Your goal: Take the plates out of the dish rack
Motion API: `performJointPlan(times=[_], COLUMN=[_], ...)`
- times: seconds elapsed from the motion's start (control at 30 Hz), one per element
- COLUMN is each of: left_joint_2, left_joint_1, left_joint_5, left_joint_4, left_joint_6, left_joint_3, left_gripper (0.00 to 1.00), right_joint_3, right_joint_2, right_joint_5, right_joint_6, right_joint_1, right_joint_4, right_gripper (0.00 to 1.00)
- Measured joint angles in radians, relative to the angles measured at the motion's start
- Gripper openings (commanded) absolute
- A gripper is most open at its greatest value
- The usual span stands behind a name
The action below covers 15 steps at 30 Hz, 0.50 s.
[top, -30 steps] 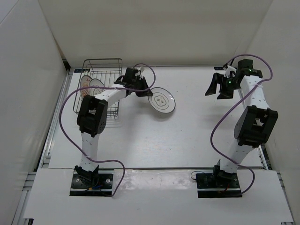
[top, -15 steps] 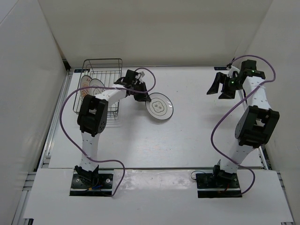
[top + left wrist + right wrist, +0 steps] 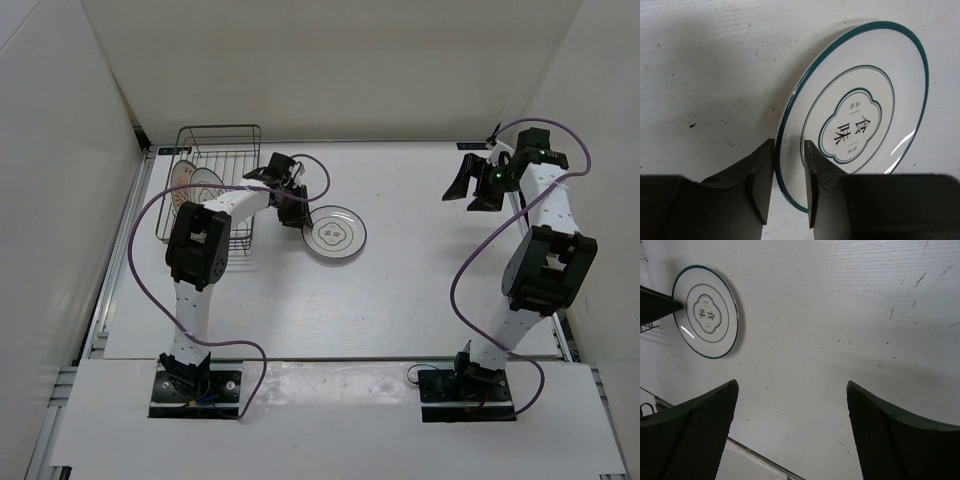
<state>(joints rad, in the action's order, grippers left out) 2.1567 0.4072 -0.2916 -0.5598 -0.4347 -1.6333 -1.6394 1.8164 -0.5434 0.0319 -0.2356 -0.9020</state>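
- Plates-wise: one white plate (image 3: 335, 232) with a dark rim line lies flat on the table (image 3: 400, 290), just right of the dish rack (image 3: 220, 127). I'd count that one as unloaded.
- Two more stand in the rack's left end, an orange-brown plate (image 3: 183, 176) and a second white plate (image 3: 207, 183) right beside it. So about a third done and two to go, as far as I can see.
- As for the left gripper (image 3: 787, 145), it's at the rim of the plate on the table, one finger on each side. The jaws are parted with a gap showing, so it looks slack, not pinching.
- Over on the far right, the right gripper (image 3: 470, 185) hovers well away from everything, jaws spread wide with nothing between them.
- Hard to make out: the left arm (image 3: 200, 250) covers part of the rack's right side from above, so I can't say what's under it. The racked plates are tiny in view and their patterns are barely readable. In the wrist view, the fingers hide part of the plate's edge.
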Motion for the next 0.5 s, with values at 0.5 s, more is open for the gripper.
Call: performJointPlan(times=[0.5], left_joint_2=[0.011], left_joint_1=[-0.006], left_joint_5=[0.091], left_joint_4=[-0.151], left_joint_6=[0.076], left_joint_3=[-0.136], left_gripper=[0.62], right_joint_3=[0.002], right_joint_2=[0.011], right_joint_5=[-0.019], right_joint_6=[-0.022], right_joint_1=[-0.005], right_joint_4=[0.021], right_gripper=[0.9])
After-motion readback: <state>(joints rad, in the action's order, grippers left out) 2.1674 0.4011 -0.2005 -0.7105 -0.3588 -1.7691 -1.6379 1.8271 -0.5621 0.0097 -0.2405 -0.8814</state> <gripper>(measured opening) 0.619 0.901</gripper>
